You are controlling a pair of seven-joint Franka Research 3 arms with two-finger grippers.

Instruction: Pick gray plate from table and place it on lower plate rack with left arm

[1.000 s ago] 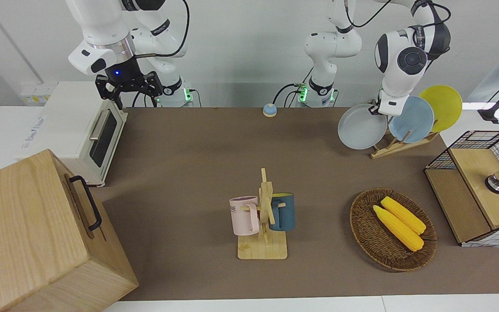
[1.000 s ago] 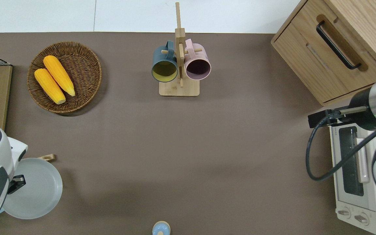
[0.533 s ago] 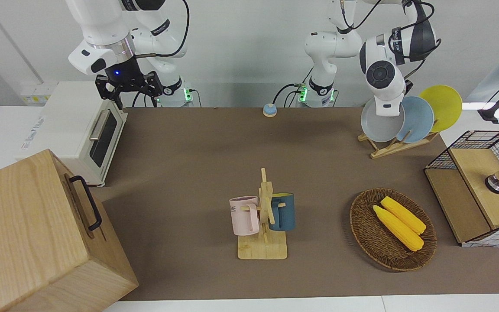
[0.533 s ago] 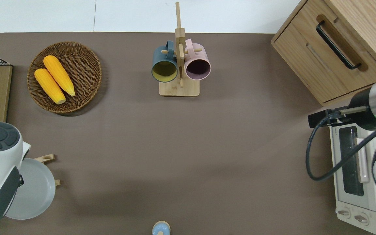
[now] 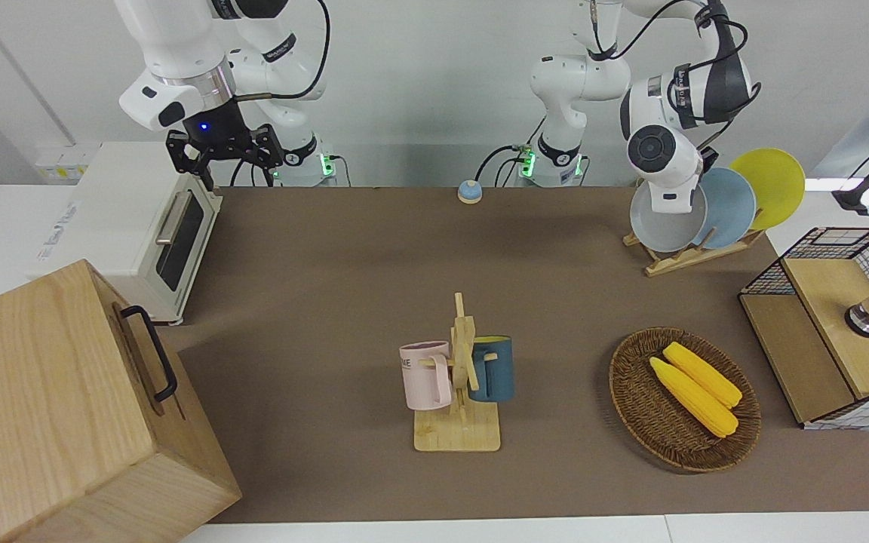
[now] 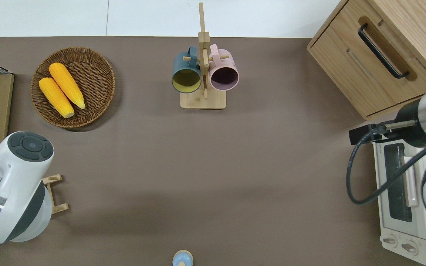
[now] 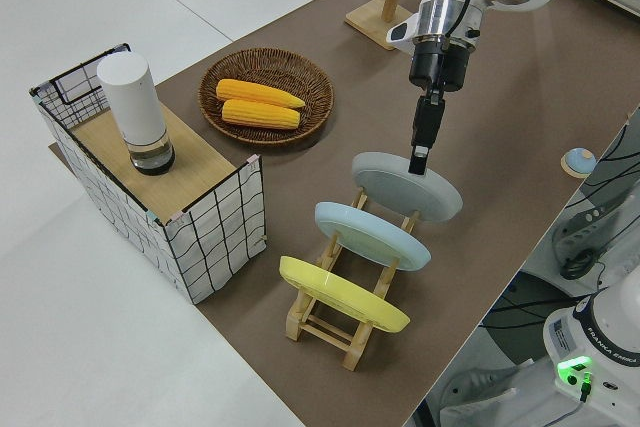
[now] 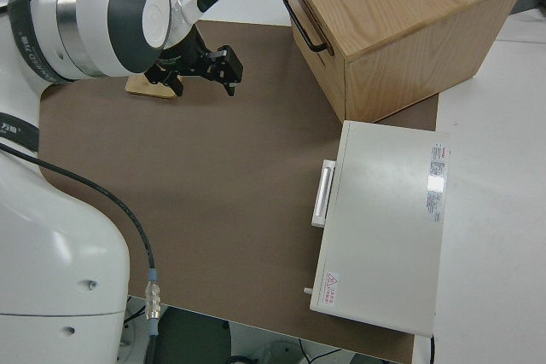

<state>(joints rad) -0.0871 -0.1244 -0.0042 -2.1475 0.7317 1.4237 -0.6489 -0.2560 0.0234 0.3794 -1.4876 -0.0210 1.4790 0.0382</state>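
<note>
The gray plate (image 5: 661, 226) (image 7: 405, 185) is held tilted over the lowest slot of the lower plate rack (image 5: 695, 258) (image 7: 345, 332), toward the left arm's end of the table (image 5: 344, 264). My left gripper (image 7: 419, 159) points down over the rack, its fingers shut on the plate's upper rim. In the overhead view the left arm's wrist hides the plate, and only the rack's low end (image 6: 56, 194) shows. The right gripper (image 5: 225, 149) is parked and open.
A light blue plate (image 5: 729, 207) and a yellow plate (image 5: 770, 185) fill the rack's higher slots. Nearby are a wicker basket (image 5: 634, 422) with two corn cobs and a wire crate (image 5: 830, 241). A mug tree (image 5: 461, 377), a toaster oven (image 5: 140, 226) and a wooden cabinet (image 5: 65, 407) also stand on the table.
The left arm swung the gray plate from beside the rack over it but has not yet lowered it into the lowest slot, next to the light blue plate. The right arm stayed still.
</note>
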